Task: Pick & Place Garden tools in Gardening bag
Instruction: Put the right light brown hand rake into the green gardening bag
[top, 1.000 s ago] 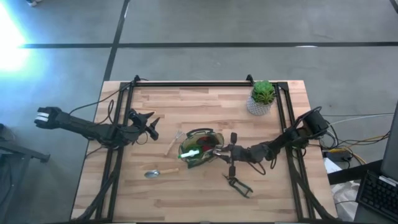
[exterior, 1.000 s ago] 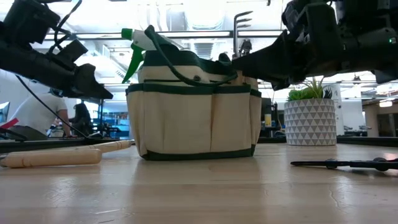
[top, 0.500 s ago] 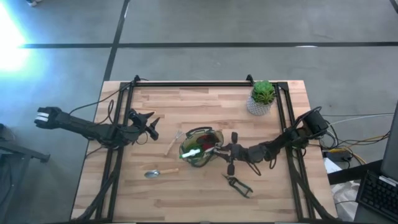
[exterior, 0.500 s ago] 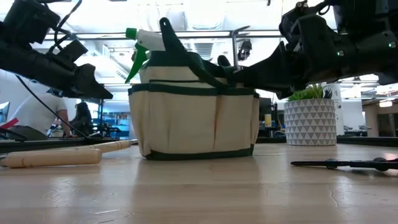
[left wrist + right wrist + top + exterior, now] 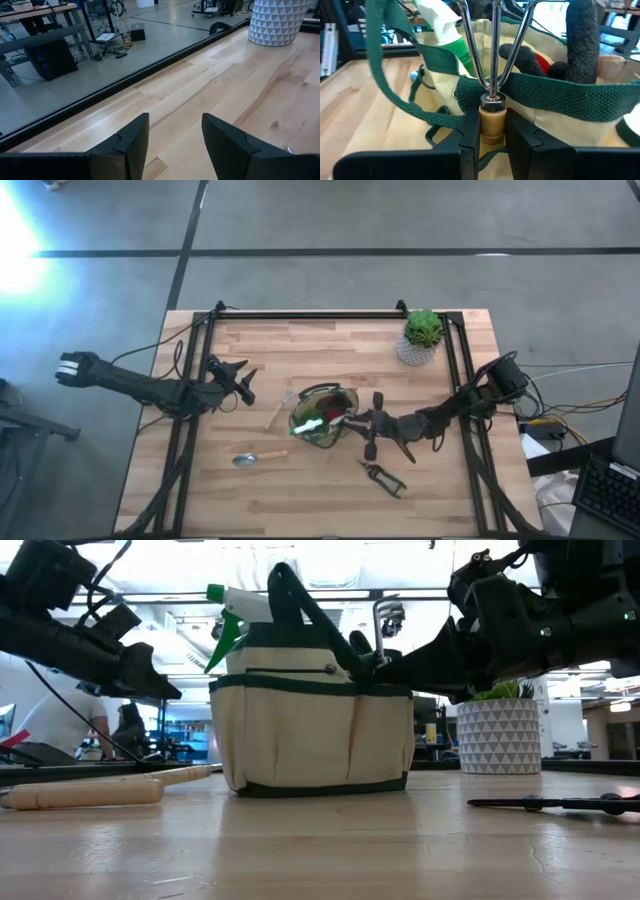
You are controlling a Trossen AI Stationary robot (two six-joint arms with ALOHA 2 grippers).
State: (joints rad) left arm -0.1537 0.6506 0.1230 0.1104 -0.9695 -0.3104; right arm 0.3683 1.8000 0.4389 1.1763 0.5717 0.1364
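A: Where the low camera sits nearest, what lies in front of the gardening bag (image 5: 312,735)?

B: Item one: black-handled pruning shears (image 5: 560,804), flat on the table (image 5: 340,350), off to the bag's right-arm side and apart from it. Item two: a wooden-handled tool (image 5: 85,792), lying flat on the bag's other side, near but not touching. Item three: a metal trowel (image 5: 246,459), on the boards beyond that side of the bag, well apart.

A: And at the bag itself?

B: Item four: the right gripper (image 5: 492,131), clenched on the wooden ferrule of a three-tined fork (image 5: 492,45). The tines point over the bag's dark green rim, and the gripper sits just at that rim. Inside the bag: a bright green and white spray bottle (image 5: 451,37), a red piece (image 5: 544,62), a dark rounded piece beside it. One green handle strap (image 5: 305,605) stands up above the mouth.

A: The other arm?

B: Item five: the left gripper (image 5: 172,137), jaws released and holding nothing, hovering over bare boards well away from the bag.

A: Farther back?

B: Item six: a green plant in a white patterned pot (image 5: 421,338), behind the bag toward the table's far corner. Beyond the table, a seated person (image 5: 60,720) in the room.
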